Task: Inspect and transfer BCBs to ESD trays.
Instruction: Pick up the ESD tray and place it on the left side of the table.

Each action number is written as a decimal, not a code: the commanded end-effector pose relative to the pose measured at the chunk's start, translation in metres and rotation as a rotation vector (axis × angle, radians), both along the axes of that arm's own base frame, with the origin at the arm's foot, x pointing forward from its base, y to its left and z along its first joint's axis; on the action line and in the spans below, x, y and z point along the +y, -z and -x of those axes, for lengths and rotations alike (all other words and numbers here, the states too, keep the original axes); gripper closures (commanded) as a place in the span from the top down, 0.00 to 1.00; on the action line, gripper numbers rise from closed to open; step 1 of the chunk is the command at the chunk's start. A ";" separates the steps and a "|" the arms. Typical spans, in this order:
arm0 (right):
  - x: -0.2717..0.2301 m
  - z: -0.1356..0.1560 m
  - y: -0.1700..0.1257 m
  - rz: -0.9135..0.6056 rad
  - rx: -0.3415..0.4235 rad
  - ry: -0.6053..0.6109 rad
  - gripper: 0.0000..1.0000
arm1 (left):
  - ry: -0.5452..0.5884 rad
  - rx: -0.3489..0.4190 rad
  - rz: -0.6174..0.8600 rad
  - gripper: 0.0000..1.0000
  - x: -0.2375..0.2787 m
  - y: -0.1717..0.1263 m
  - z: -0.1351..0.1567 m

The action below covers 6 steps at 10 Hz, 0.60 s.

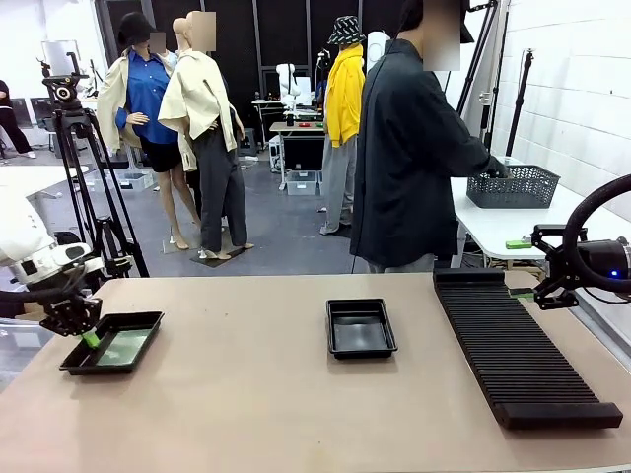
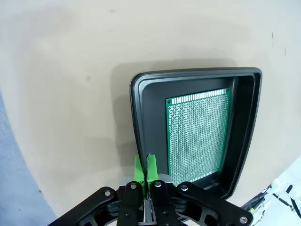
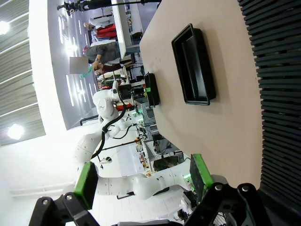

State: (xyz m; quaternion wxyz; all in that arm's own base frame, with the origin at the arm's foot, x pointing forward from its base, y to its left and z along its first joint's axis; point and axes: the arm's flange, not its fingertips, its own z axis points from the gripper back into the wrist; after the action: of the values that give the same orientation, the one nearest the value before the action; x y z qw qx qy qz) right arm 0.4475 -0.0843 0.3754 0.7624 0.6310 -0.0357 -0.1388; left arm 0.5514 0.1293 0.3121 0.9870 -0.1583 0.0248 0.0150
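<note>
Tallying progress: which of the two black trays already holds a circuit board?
The tray at the table's left end, by the left pincer, holds a green board; the middle tray is bare.

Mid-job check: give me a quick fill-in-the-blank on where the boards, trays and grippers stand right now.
1. The tray holding the green board sits on the robot's ____ side.
2. The middle tray is ____.
3. The right gripper is ____, with nothing between its fingers.
4. The left gripper is ____, pads pressed together, by the rim of the tray with the board.

Missing words: left; empty; open; shut.
</note>
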 end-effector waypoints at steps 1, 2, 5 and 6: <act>0.001 0.002 -0.001 -0.001 0.000 0.000 1.00 | -0.016 -0.010 0.048 0.00 0.015 -0.004 -0.002; 0.001 0.002 -0.001 -0.001 0.000 0.000 1.00 | -0.026 -0.006 0.045 0.00 0.019 -0.007 -0.001; 0.001 0.002 -0.001 -0.001 0.000 0.000 1.00 | -0.026 -0.015 0.039 0.00 0.025 -0.016 -0.002; 0.001 0.002 -0.001 -0.001 0.000 0.000 1.00 | -0.024 -0.017 0.032 0.00 0.022 -0.017 -0.003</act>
State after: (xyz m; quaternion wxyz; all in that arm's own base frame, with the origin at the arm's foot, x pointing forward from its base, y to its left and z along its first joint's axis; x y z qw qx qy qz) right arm 0.4475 -0.0843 0.3754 0.7624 0.6310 -0.0357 -0.1388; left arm 0.5541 0.1505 0.3245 0.9856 -0.1651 0.0159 0.0331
